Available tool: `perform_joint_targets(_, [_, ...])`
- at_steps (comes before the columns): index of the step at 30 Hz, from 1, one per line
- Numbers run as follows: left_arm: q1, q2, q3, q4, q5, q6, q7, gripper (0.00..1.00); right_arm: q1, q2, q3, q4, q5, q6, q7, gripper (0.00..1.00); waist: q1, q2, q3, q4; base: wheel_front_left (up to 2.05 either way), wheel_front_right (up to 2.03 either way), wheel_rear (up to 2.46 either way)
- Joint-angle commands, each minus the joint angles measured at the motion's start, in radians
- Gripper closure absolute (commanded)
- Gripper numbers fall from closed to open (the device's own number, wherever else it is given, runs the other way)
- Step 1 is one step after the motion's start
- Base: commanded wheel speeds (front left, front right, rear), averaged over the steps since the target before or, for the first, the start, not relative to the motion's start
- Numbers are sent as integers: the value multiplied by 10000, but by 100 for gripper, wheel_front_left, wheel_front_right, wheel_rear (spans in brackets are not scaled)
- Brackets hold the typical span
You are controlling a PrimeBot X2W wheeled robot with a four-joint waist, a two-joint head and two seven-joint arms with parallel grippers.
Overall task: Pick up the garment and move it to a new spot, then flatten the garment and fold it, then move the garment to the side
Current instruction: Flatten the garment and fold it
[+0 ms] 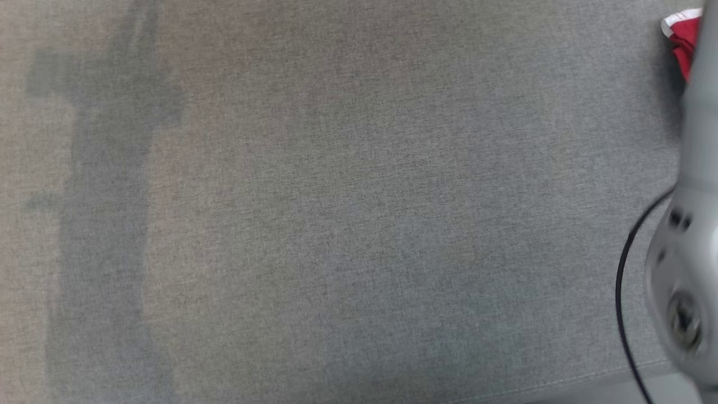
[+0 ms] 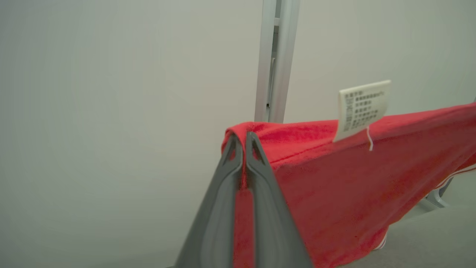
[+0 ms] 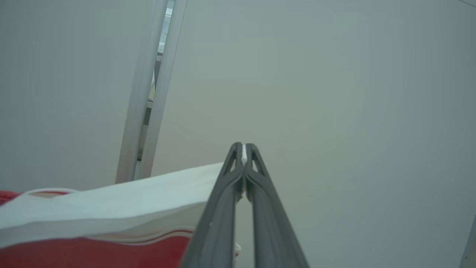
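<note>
Two pairs of jaws, both tight on one red-and-white garment, one white label at its top edge.

two garments, red with white trim, one held, one folded on table; one white label on held garment's upper edge; two pincers: left pincer, right pincer, two dark fingers each; one table, grey cloth top; one black cable at table's right edge; one pale forearm at same edge; one upright metal post.
</note>
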Motion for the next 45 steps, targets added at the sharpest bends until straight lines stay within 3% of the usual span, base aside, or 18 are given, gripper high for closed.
perform_joint_targets(1, [964,-75,117,-106,-83,-22,-35,100,854,-44,109,-299,343,-20,-40,100,-3,0,-122,-66,0,0,0])
perform_joint_targets(9, [5391,-1086,314,-150,-338,-22,-37,100,6087,-39,221,-1601,1930,-20,-42,100,-3,0,-816,31,0,0,0])
perform_joint_targets(17, [8027,-2025,858,86,8,-22,-39,100,9750,-38,456,-1429,3168,-20,-43,100,-3,0,-1798,-78,0,0,0])
perform_joint_targets(23, [9636,-2660,1226,258,693,-22,-15,100,11470,-33,243,-1147,4041,-20,-43,100,-3,0,-2733,-130,0,0,0])
perform_joint_targets(33, [12008,-3518,2221,388,1427,-1,-14,100,13586,-49,319,-661,4270,-20,-44,100,-3,0,-4291,-229,0,0,0])
perform_joint_targets(45, [13153,-4082,2896,-145,2099,-1,-26,100,15021,-53,-47,-785,4411,-20,-44,100,-3,0,-5056,-93,0,0,0])
